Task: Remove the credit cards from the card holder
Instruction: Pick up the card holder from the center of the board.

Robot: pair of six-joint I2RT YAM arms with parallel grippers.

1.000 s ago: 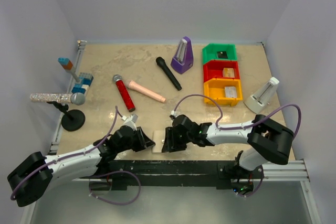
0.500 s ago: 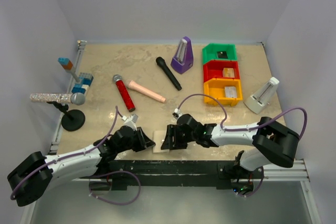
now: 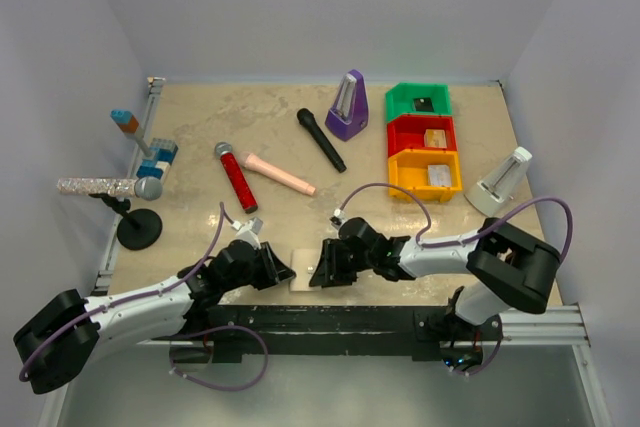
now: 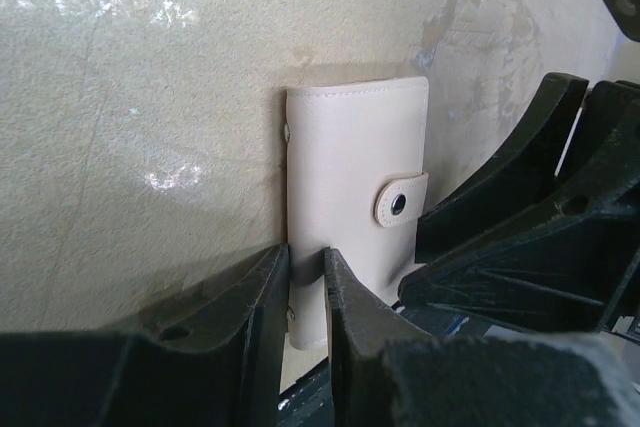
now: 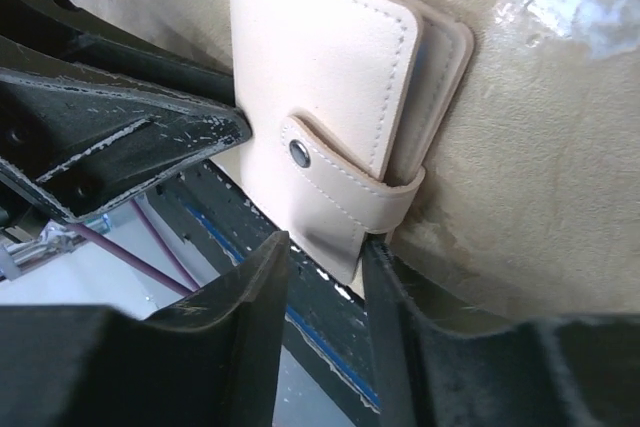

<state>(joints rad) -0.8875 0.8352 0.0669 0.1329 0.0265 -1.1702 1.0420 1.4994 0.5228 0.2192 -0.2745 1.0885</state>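
The beige card holder (image 3: 302,269) lies closed at the table's near edge, its snap tab (image 5: 335,182) fastened. No credit cards show; they are hidden inside it. My left gripper (image 3: 283,272) is shut on the card holder's (image 4: 355,162) near end, by its spine, pinching it between both fingers (image 4: 306,262). My right gripper (image 3: 318,273) comes from the other side. Its jaws stand open astride the tab end of the card holder (image 5: 320,77): one finger touches the tab's fold, the other stands clear of it (image 5: 325,247).
The black mounting rail (image 3: 330,322) runs right below the card holder. Farther back lie a red microphone (image 3: 236,177), a pink cylinder (image 3: 280,174), a black microphone (image 3: 320,139), a purple metronome (image 3: 347,105), stacked green, red and yellow bins (image 3: 424,142) and a white stand (image 3: 500,182).
The right gripper's jaws have narrowed a little around the tab end and its wrist has shifted slightly. The left gripper and the card holder have stayed put.
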